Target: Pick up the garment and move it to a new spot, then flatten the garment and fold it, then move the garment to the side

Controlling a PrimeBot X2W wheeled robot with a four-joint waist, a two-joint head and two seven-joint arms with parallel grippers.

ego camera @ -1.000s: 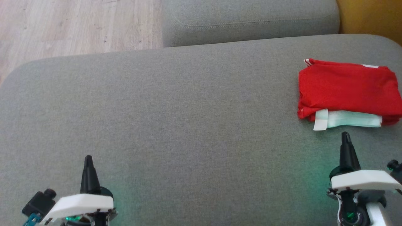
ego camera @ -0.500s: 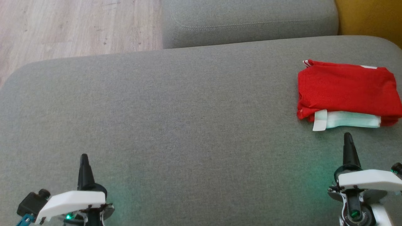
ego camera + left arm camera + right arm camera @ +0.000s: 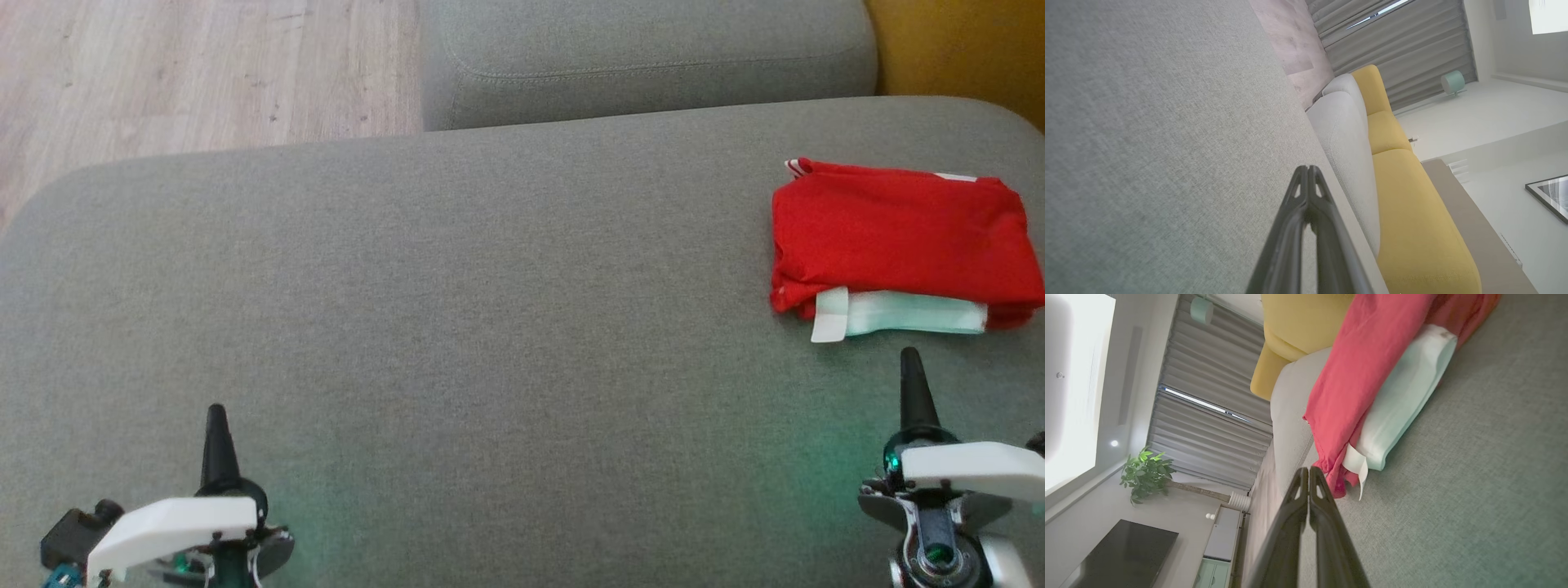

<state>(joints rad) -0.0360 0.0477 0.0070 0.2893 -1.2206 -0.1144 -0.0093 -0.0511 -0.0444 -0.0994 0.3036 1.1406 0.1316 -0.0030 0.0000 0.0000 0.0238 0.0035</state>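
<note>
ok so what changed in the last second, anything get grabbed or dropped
The left pincer drifted slightly left and the right pincer slightly right; the head camera also shifted a touch. Nothing taken or let go. Both stay shut and empty; the folded red garment lies unmoved on the grey sofa cushion.

The garment (image 3: pixel 898 233) ran up to the head view's right edge, its far end just in view. A pale mint layer (image 3: pixel 910 313) lay largely covered by red cloth; its extent could not be told. The bases of the left gripper (image 3: pixel 216 418) and right gripper (image 3: pixel 911 363) were cut off at the bottom edge.
</note>
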